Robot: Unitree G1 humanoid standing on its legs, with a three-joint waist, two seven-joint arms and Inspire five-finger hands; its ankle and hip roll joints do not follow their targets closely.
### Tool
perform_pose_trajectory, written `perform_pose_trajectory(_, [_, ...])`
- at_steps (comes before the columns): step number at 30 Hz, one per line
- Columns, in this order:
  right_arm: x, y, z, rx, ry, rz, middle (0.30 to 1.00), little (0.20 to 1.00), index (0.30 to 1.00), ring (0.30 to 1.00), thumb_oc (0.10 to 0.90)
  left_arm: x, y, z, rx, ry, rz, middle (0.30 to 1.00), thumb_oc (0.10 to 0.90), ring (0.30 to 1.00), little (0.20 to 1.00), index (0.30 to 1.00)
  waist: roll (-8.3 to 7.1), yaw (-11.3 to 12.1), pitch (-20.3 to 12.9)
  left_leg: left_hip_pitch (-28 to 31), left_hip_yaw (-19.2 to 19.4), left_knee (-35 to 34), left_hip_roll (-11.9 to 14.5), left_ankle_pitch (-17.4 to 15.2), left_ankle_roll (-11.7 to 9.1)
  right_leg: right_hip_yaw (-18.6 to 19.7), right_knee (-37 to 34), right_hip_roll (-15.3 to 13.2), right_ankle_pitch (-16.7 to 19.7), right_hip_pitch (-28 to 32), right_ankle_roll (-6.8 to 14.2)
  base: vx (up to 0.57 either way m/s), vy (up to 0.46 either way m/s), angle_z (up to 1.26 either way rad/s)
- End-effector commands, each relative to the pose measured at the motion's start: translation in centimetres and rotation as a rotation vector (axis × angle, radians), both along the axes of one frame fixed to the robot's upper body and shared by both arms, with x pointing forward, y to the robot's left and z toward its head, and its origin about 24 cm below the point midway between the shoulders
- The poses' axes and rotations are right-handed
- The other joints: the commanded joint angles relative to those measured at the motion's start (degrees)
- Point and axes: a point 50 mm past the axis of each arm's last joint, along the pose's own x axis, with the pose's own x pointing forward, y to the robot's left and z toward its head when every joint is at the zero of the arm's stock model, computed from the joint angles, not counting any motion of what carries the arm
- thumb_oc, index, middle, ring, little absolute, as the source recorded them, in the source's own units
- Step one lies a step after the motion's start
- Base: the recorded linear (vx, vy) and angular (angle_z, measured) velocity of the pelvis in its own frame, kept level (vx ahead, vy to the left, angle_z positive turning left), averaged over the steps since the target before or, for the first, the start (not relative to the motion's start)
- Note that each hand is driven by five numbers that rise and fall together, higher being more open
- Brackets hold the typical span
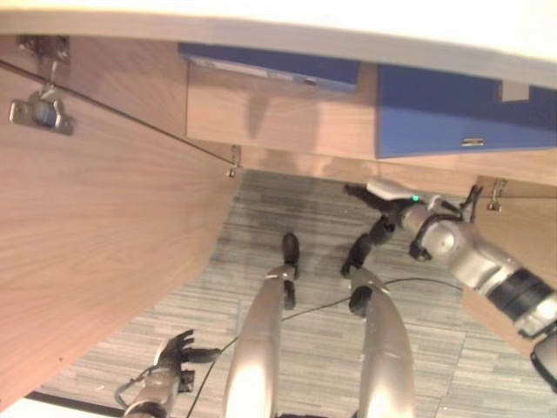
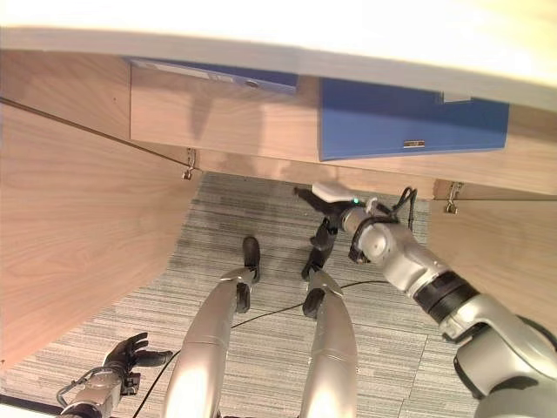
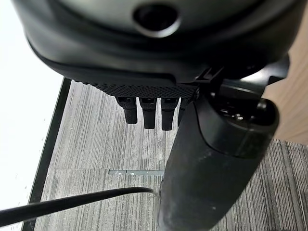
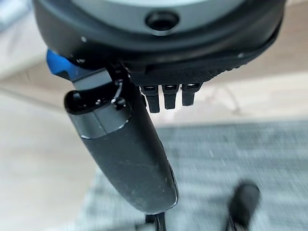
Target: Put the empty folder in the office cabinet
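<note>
Left hand (image 1: 174,353), right hand (image 1: 370,239) empty, relaxed

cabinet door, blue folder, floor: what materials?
Cabinet door: wood-look panel, probably laminate, matte with printed-looking grain. Blue folder: smooth board or plastic, flat colour, small metal fitting at its edge. Floor: grey striped carpet, likely tiles, given a visible seam.

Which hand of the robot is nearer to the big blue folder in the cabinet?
Right. The right hand hangs just below the blue folder, near the cabinet's lower edge. The left hand is far away, low over the carpet.
</note>
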Motion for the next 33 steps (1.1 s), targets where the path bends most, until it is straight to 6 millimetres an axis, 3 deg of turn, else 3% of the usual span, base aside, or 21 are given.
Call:
perform_pose_trajectory(1, [-1.5,0.2,0.2,-0.015,-0.022,0.068,0.9,0.9,0.9,0.9,0.8,-7.2,2.0,-2.1,0.038,0.231,0.078,0.9,0.8,0.9,0.9,0.9,1.43,-0.6,-1.8,1.9,-4.0,-5.4,0.5,-1.8,-3.9,-0.6,3.0,-1.5,-8.3,4.0,5.0,0.0,0.0,0.0])
perform_pose_trajectory(4, [-2.3,-1.5,-0.5,-0.015,-0.012,0.015,0.9,0.9,0.9,0.9,0.8,-7.3,2.0,-2.1,0.038,0.236,0.083,0.9,0.8,0.9,0.9,0.9,1.1,-1.2,-1.7,2.0,-4.1,-5.4,0.6,-1.9,-3.8,-0.6,2.9,-1.4,-8.2,4.1,5.0,0.0,0.0,0.0])
perform_pose_trajectory(9, [-3.4,-4.0,1.1,0.038,-0.084,-0.059,0.9,0.9,0.9,0.9,0.8,-7.6,2.1,-2.1,0.034,0.239,0.098,0.9,0.8,0.9,0.9,0.9,0.45,-2.1,-1.8,2.3,-4.0,-5.4,0.7,-1.9,-3.7,-0.5,2.5,-1.3,-7.9,4.3,5.0,-0.01,-0.003,-0.03])
perform_pose_trajectory(14, [-4.4,-6.1,3.8,0.108,-0.226,-0.113,0.9,0.9,0.9,0.9,0.8,-7.8,2.0,-2.2,0.018,0.23,0.117,0.9,0.8,0.9,0.9,0.9,-0.31,-3.0,-2.0,2.4,-3.9,-5.7,0.9,-2.0,-3.8,-0.4,2.1,-1.0,-7.6,4.4,5.1,0.0,-0.001,-0.01])
perform_pose_trajectory(15, [-4.6,-6.5,4.6,0.128,-0.28,-0.128,0.9,0.9,0.9,0.9,0.8,-7.9,2.0,-2.3,0.015,0.228,0.125,0.9,0.8,0.9,0.9,0.9,-0.45,-3.1,-2.0,2.3,-3.9,-5.6,0.9,-2.0,-3.8,-0.4,2.0,-1.0,-7.6,4.3,5.1,0.0,0.0,0.0])
perform_pose_trajectory(16, [-5.2,-6.9,6.6,0.185,-0.407,-0.138,0.9,0.9,0.9,0.9,0.8,-8.0,1.9,-2.4,0.008,0.223,0.145,0.9,0.8,0.9,0.9,0.9,-0.9,-3.9,-2.0,2.3,-3.9,-5.6,0.9,-2.1,-3.7,-0.4,1.9,-0.9,-7.5,4.3,5.2,0.0,0.0,0.0])
perform_pose_trajectory(18, [-5.7,-7.4,7.2,0.218,-0.468,-0.158,0.9,0.9,0.9,0.9,0.8,-8.0,1.8,-2.4,0.008,0.218,0.145,0.9,0.8,0.9,0.9,0.9,-0.93,-4.0,-2.0,2.3,-3.9,-5.6,0.9,-2.1,-3.7,-0.4,2.0,-0.9,-7.5,4.3,5.2,0.0,0.0,0.0])
perform_pose_trajectory(19, [-6.7,-8.1,8.7,0.288,-0.602,-0.184,0.9,0.9,0.9,0.9,0.8,-8.0,1.6,-2.4,0.007,0.207,0.159,0.9,0.8,0.9,0.9,0.9,-1.2,-5.0,-2.0,2.3,-3.8,-5.6,1.0,-2.2,-3.6,-0.1,1.9,-0.8,-7.5,4.3,5.3,0.0,0.0,0.0])
perform_pose_trajectory(24, [-9.0,-9.5,8.9,0.331,-0.768,-0.279,0.9,0.9,0.9,0.9,0.8,-8.0,1.4,-2.5,0.006,0.201,0.173,0.9,0.8,0.9,0.9,0.9,-1.52,-6.1,-2.3,2.1,-3.9,-5.5,0.9,-2.5,-3.4,0.0,2.0,-0.5,-7.7,4.2,5.3,0.0,0.002,-0.03])
perform_pose_trajectory(26, [-10.7,-9.7,7.9,0.357,-0.824,-0.326,0.9,0.9,0.9,0.9,0.8,-8.0,1.2,-2.6,0.007,0.201,0.174,0.9,0.8,0.9,0.9,0.9,-1.69,-6.8,-2.5,1.7,-4.0,-5.2,0.8,-2.7,-3.3,0.0,2.1,-0.3,-7.8,4.1,5.3,0.0,0.0,0.0])
perform_pose_trajectory(33, [-12.0,-9.4,7.0,0.335,-0.858,-0.347,0.9,0.9,0.9,0.9,0.8,-8.4,0.9,-2.8,0.005,0.205,0.178,0.9,0.8,0.9,0.9,0.9,-1.81,-7.4,-2.8,1.2,-4.0,-4.7,0.8,-2.9,-3.2,0.0,2.1,-0.1,-7.8,4.0,5.4,0.0,0.002,-0.02])
